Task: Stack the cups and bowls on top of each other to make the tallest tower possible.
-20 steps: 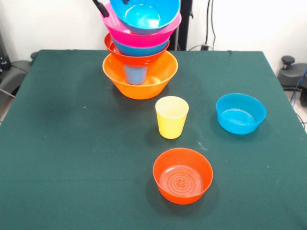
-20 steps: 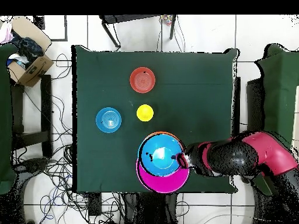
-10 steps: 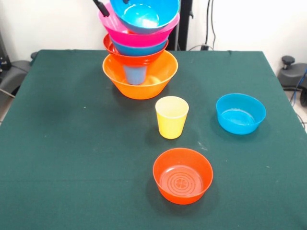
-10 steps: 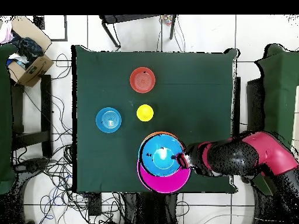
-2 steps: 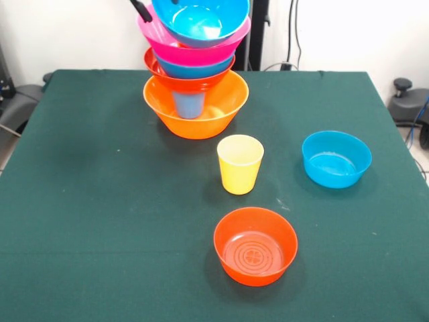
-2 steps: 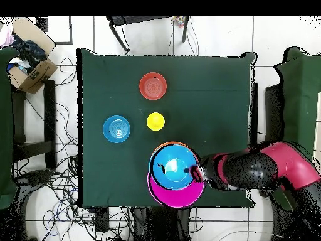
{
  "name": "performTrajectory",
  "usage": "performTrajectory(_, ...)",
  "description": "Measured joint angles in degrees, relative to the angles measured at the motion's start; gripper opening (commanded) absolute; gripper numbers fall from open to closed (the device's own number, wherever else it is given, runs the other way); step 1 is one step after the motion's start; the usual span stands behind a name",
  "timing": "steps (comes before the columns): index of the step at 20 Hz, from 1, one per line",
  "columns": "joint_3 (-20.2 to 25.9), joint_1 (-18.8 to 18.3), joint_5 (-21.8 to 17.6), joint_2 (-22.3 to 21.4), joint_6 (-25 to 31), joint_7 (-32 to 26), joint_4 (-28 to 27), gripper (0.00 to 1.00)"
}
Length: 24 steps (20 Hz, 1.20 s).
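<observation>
The tower stands at the table's far side on the big orange bowl. Inside that bowl a blue cup holds up a red-orange bowl, a blue bowl, the big pink bowl and a top blue bowl. My gripper is open at the pink bowl's rim at the upper left, one dark finger outside it. From above, the gripper sits at the stack's right edge. Loose on the cloth are a yellow cup, a blue bowl and a red-orange bowl.
The green table reaches the front edge. A cardboard box sits beyond the table's left side in the overhead view, among cables on the floor. My arm lies over the table's right lower corner.
The upper bowls of the tower and the gripper have hardly moved. The loose cup and bowls have not moved.
</observation>
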Motion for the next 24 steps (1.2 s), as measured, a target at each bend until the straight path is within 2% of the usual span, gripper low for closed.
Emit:
performTrajectory(6,0.3,-0.1,0.8,-0.3,0.8,0.0,0.0,1.0)
performTrajectory(15,0.6,1.6,1.4,-0.8,6.3,0.0,-2.0,1.0)
performTrajectory(18,0.6,3.1,1.4,-0.6,7.3,0.0,-4.0,1.0)
performTrajectory(22,0.1,6.6,-0.6,0.8,7.4,-0.4,-8.9,1.0)
performTrajectory(24,-0.3,9.4,-3.0,2.4,7.2,-1.6,-13.1,1.0)
